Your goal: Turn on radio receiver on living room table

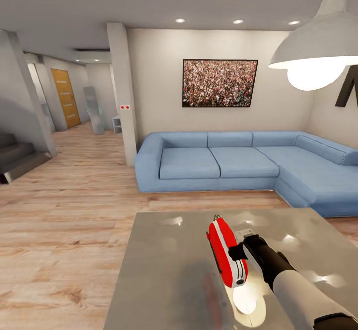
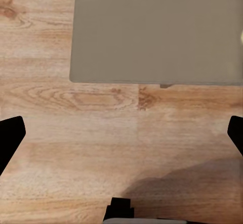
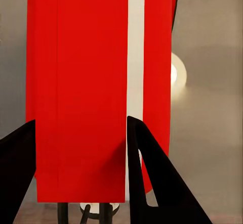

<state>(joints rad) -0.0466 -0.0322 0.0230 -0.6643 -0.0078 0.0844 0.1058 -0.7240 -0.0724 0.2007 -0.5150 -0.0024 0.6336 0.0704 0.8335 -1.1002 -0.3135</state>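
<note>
The red radio receiver (image 1: 226, 250) with its white band is held above the glossy grey table (image 1: 169, 270), right of the table's middle. My right gripper (image 1: 237, 253) holds the radio's right side. In the right wrist view, the red casing (image 3: 81, 57) lies between my right gripper's two fingers, which clamp it. The dial and grille are hidden. My left gripper (image 2: 126, 128) hangs open over the wood floor beside a corner of the table (image 2: 152, 32).
A blue L-shaped sofa (image 1: 238, 163) runs behind the table and along the right. Above it hangs the crowd picture (image 1: 220, 83). A white pendant lamp (image 1: 318, 51) hangs at upper right. Open wood floor lies left, leading past a pillar (image 1: 123, 91) to a hallway and stairs (image 1: 17, 156).
</note>
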